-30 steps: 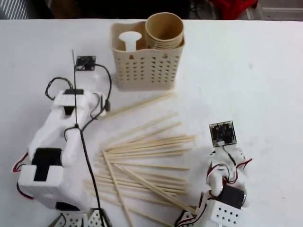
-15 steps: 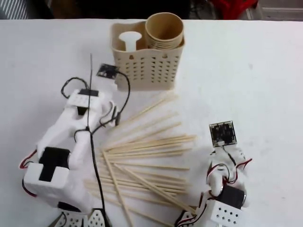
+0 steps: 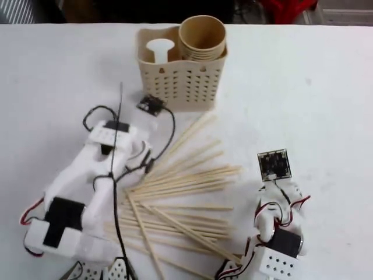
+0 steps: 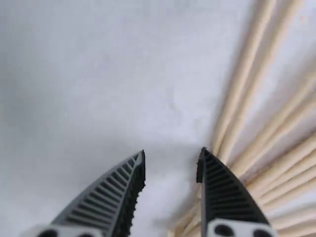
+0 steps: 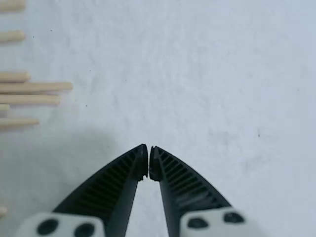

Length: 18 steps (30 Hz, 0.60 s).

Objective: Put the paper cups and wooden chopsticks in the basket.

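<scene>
Your left arm [image 3: 87, 181] runs from the near table edge toward the basket [image 3: 180, 87], with its wrist over the left margin of the chopsticks [image 3: 192, 178].

Left gripper [image 4: 172, 153]: jaws spread, low over the table [image 3: 303, 87]. One jaw sits over the edge of the stick fan and the other over bare white surface. Bare table shows between the tips, and nothing is pinched.

Your right arm [image 3: 274, 216] is folded at the near edge, to the right of the pile.

Right gripper [image 5: 148, 148]: tips pressed together with nothing between them, pointing down at bare table. A few stick ends lie off to one side, apart from the jaws.

Chopsticks: every stick you can see lies loose on the table, between your two arms and in front of the basket.
- The farther sticks fan out from near the left wrist.
- The farthest one slants up toward the basket's front right corner. Its tip is close to the wall, but you cannot tell whether it touches.
- The nearer sticks cross one another in a heap toward the near edge.

Cups [image 3: 202, 36]: a nested stack, upright in the basket's right compartment, with the rim standing above the basket wall.

Basket: upright at the far centre of the table, with perforated walls. Its left compartment holds a white round piece [image 3: 157, 49]; you cannot tell what it is.
</scene>
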{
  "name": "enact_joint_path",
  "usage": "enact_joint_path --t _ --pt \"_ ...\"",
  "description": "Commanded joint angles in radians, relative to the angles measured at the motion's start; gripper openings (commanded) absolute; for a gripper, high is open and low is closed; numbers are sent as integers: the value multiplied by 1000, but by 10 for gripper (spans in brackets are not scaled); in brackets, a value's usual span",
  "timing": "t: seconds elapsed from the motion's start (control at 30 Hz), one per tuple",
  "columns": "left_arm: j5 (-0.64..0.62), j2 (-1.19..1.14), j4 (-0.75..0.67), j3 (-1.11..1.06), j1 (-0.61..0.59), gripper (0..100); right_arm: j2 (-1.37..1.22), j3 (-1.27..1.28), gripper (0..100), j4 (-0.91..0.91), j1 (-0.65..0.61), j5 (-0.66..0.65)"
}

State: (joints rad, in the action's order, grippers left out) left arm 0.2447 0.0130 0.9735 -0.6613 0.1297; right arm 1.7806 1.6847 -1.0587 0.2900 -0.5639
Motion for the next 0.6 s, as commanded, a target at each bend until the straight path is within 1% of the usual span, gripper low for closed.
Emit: enact_joint_path --t 0.0,0.13,0.27,0.4,0.57 --pt "-6 110 -51 -5 51 185 10 6 25 -7 7 -5" --pt "-83 116 -120 -2 62 185 10 6 25 -7 7 -5" --pt "-123 114 -210 -3 62 185 10 6 25 -7 7 -5" --pt "-129 114 -282 -3 62 185 10 6 25 -7 7 -5" --pt "-130 113 -316 -3 77 184 10 6 25 -7 7 -5"
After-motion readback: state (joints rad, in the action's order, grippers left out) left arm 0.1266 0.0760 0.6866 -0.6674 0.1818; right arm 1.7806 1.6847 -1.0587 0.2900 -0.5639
